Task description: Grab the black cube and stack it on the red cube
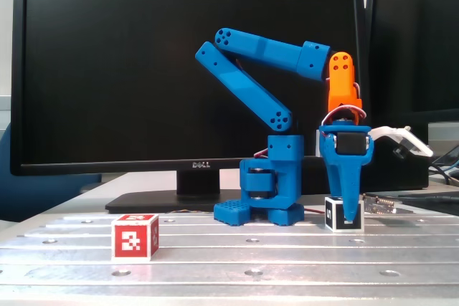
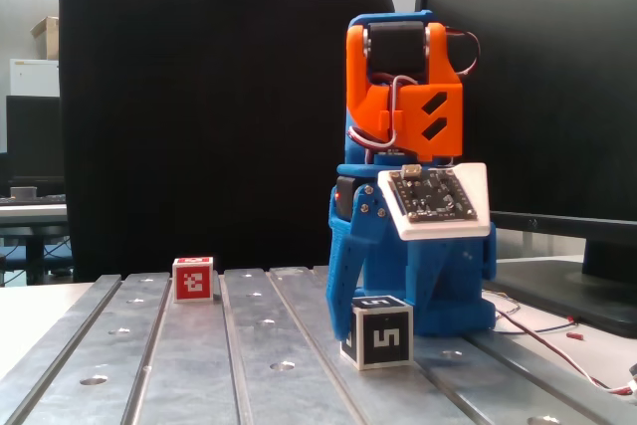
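Observation:
The black cube [image 1: 336, 214] with a white "5" stands on the metal table at the right in a fixed view, and front centre in the other [image 2: 379, 331]. My gripper [image 1: 348, 214] points straight down onto it. One blue finger [image 2: 341, 276] runs down the cube's left side in that view. The other finger is lost against the blue base behind, so I cannot tell if the jaws press the cube. The red cube [image 1: 135, 236] stands alone at the table's front left, seen further back in the other view [image 2: 193, 279].
The arm's blue base [image 1: 272, 191] stands just left of the black cube. A large monitor [image 1: 107, 69] fills the back. Loose wires [image 2: 557, 340] and a small metal part [image 1: 379, 203] lie to the right. The ribbed table [image 1: 251, 256] stretches between the cubes.

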Controlling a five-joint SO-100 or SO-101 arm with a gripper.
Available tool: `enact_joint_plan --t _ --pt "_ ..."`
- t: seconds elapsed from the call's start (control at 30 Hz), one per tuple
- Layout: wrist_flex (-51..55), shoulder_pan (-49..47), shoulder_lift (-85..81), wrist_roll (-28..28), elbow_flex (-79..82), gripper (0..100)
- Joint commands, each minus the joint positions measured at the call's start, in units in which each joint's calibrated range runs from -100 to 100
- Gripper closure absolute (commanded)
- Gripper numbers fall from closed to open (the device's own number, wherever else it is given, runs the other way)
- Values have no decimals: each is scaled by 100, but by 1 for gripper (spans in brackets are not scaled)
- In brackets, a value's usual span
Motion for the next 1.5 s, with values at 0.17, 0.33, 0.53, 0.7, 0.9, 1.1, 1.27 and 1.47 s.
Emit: enact_joint_plan --t 0.17,0.33,0.53,0.7,0.9,1.1,1.27,1.47 --pt "-36 11 7 -23 40 80" --pt "-36 11 7 -18 40 80" --pt "-36 -11 7 -13 40 80" --pt "-36 -4 7 -8 40 83" --pt "-36 11 7 8 40 85" --pt "-36 11 7 14 4 85" --pt "-11 26 -1 29 -132 85" --pt "400 410 7 319 -593 85"
